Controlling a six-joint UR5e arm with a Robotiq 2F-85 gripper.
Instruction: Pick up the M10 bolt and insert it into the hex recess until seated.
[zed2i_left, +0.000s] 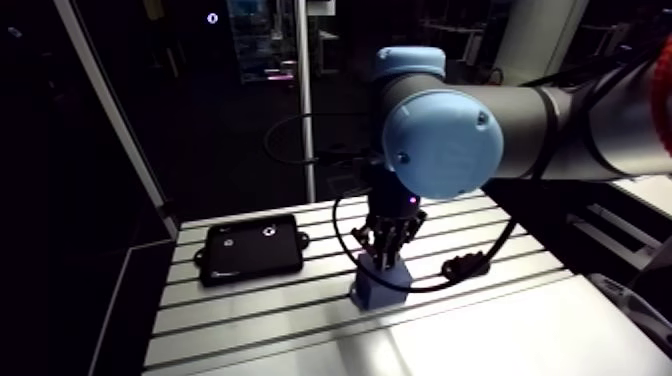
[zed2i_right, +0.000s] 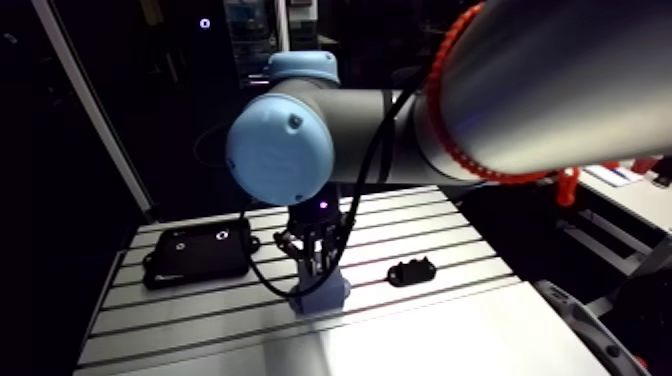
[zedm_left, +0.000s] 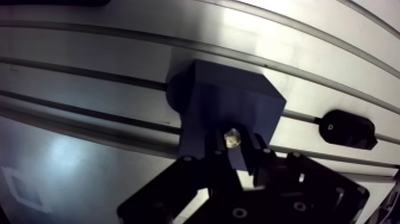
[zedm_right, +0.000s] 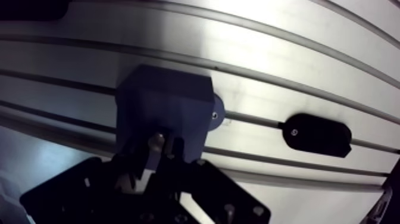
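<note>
M10 bolt (zedm_left: 232, 137), small, dull metal: in the wrist view only its pale end shows, between the 2 fingers of the black pincer (zedm_left: 236, 150). The fingers are drawn in close and clamped on the bolt. The bolt end lies over the near top edge of a dark-blue rectangular block (zedm_left: 229, 101). The hex recess itself is hidden, so it cannot be told whether the bolt has entered it. The block stands on the slotted aluminium bench (zedm_left: 89, 77) and has a round flange at 1 side. A small black oblong part (zedm_left: 350, 128) lies on the bench beside the block, clear of it.

In the arm view the pincer (zed2i_left: 385, 258) hangs upright from the wrist with its tips at the top of the block (zed2i_left: 381, 288). The bolt is too small to make out here. A flat black rectangular plate (zed2i_left: 252, 248) lies on the bench (zed2i_left: 250, 320) to 1 side of the block, apart from it. The oblong part (zed2i_right: 412, 270) lies on the other side.
</note>
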